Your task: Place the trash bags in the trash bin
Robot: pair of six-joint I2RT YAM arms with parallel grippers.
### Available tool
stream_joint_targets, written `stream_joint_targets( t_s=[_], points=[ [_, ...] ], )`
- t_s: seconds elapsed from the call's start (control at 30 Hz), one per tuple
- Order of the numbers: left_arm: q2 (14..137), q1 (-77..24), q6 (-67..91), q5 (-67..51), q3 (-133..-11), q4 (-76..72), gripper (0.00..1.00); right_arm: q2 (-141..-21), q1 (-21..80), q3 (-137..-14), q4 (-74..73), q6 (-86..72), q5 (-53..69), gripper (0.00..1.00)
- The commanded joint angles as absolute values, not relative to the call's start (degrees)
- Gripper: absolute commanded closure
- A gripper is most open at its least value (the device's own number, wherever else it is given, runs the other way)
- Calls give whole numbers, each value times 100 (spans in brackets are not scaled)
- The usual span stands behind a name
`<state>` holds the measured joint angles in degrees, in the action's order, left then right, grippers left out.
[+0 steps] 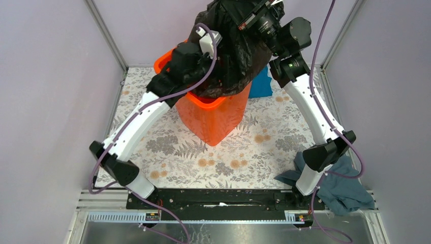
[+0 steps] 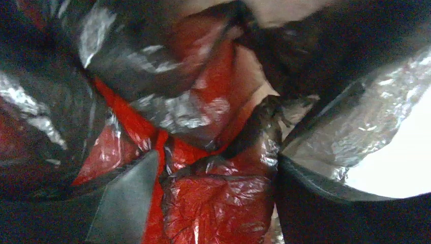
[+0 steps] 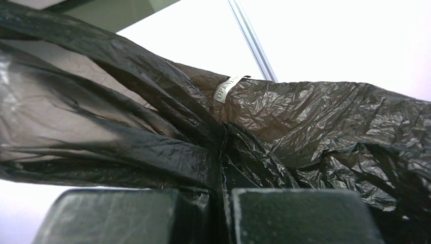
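Fingers (image 3: 117, 216) of your right gripper (image 3: 222, 203) are pinched fully together on a gathered fold of the large, thin, glossy black plastic bag (image 1: 239, 46), holding it high above the tall bright orange plastic bin (image 1: 213, 119). Your left gripper (image 2: 213, 203) is down at the bin's mouth with its fingers (image 2: 127, 198) spread wide; crumpled film lies between and around them, but they clamp nothing. You look to be in the stuffing step: the bag's lower end hangs over the rim while most of it is bunched above the opening and draped against the left wrist. Through the film, the left wrist view shows orange plastic close by, so that gripper is probably inside or just at the mouth. Whether the bin holds anything besides the bag you cannot tell, since the film covers the opening. Next, you will likely need to lower the right gripper toward the mouth and let go of the fold only once the bulk is past the rim, using the left to press the loose film down. Expect the film to spring back or cling to the fingers. On the floral-patterned table (image 1: 223, 157), the bright blue cloth (image 1: 262, 84) beside the bin and the grey-blue cloth (image 1: 345, 188) near the right base stay out.
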<state>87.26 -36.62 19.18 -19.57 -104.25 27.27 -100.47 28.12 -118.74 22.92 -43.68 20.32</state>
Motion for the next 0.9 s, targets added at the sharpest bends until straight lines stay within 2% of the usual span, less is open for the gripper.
stream_joint_targets(
  t_s=[0.0,0.1,0.13,0.2,0.3,0.33,0.47,0.53,0.63,0.77,0.87],
  points=[
    [8917,-3606,1752,193,-11067,3118,30,-9770,2909,-12225,2668,-4730,1837,100],
    [8866,-3487,1697,1099,-10851,3013,54,-9611,2901,-12010,2706,-4750,1803,100],
    [8854,-3463,1661,1371,-10789,2975,59,-9558,2901,-11889,2761,-4739,1788,100],
    [8850,-3374,1600,1546,-10718,2954,62,-9423,2904,-11556,2884,-4698,1715,100],
    [8798,-3348,1520,1258,-10752,3115,62,-9384,2904,-11078,3045,-4685,1814,100],
    [8720,-3349,1463,950,-10712,3137,56,-9424,2904,-11010,3065,-4667,1941,100],
    [8034,-3344,1044,-571,-10395,3202,17,-9613,2908,-11141,2921,-4486,2538,100],
    [7655,-3336,839,-903,-10240,3217,4,-9546,2904,-11180,2678,-4326,2587,100],
    [7252,-3285,666,-778,-10171,3193,1,-9318,2901,-11194,2380,-4079,2578,100],
    [7356,-2932,1148,157,-10644,3486,1,-9083,2909,-11288,1736,-3835,2685,100],
    [7431,-2520,1574,95,-10720,3212,1,-9009,2905,-11256,1549,-3865,3017,100]
  ],
)
